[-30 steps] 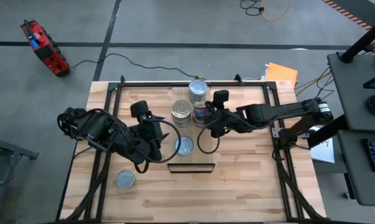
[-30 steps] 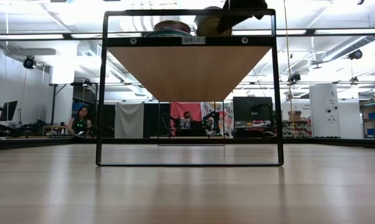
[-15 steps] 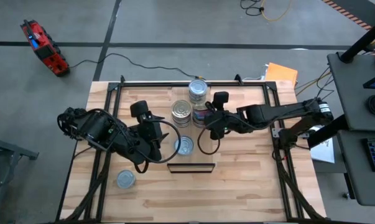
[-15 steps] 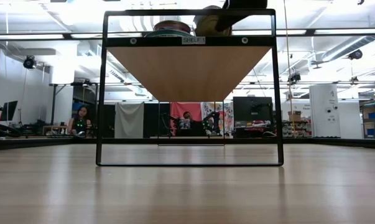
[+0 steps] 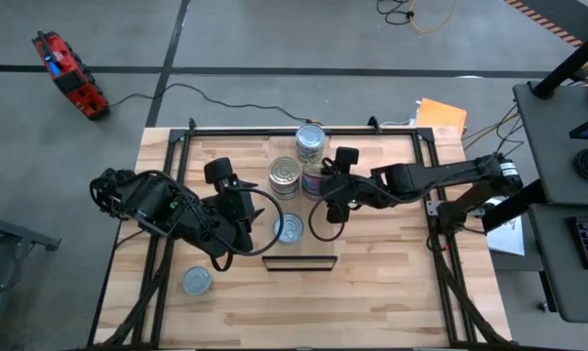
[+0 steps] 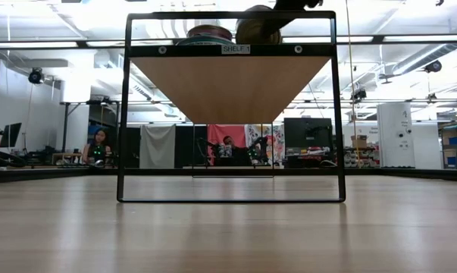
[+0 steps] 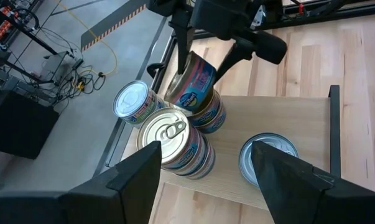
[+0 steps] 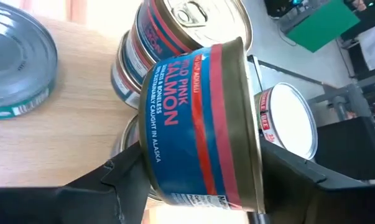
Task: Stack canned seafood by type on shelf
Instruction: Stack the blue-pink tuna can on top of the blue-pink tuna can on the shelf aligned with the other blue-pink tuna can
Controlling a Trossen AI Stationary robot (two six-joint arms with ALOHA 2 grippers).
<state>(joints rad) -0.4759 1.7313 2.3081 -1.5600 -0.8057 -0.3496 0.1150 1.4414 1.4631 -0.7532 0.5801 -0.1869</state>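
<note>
The right pincer (image 5: 318,187) sits just right of the frame's centre in the high view, over the shelf (image 5: 308,219); its fingers (image 8: 122,180) flank a blue salmon tin (image 8: 199,124), tilted on its side, with a finger on each flank; the left wrist view shows this tin (image 7: 192,81) leaning on top of another tin (image 7: 209,113), and whether the fingers are pressing it or have just let go cannot be told from the frames. The left pincer (image 5: 247,226) hangs left of centre in the high view, beside the shelf, with its fingers (image 7: 134,180) apart and nothing between them. On the shelf, toward the upper middle of the high view, stands a gold-topped tin stack (image 5: 286,177); above it in the frame a silver-topped tin (image 5: 310,139); below it a pale-topped tin (image 5: 290,228) lies flat near the shelf's dark front edge (image 5: 299,261). One more pale-topped tin (image 5: 197,281) rests alone on the table (image 5: 391,292) at the lower left, well apart from the shelf. In the low view the shelf's frame (image 6: 123,114) fills the centre, with tins (image 6: 209,32) showing along its top.
</note>
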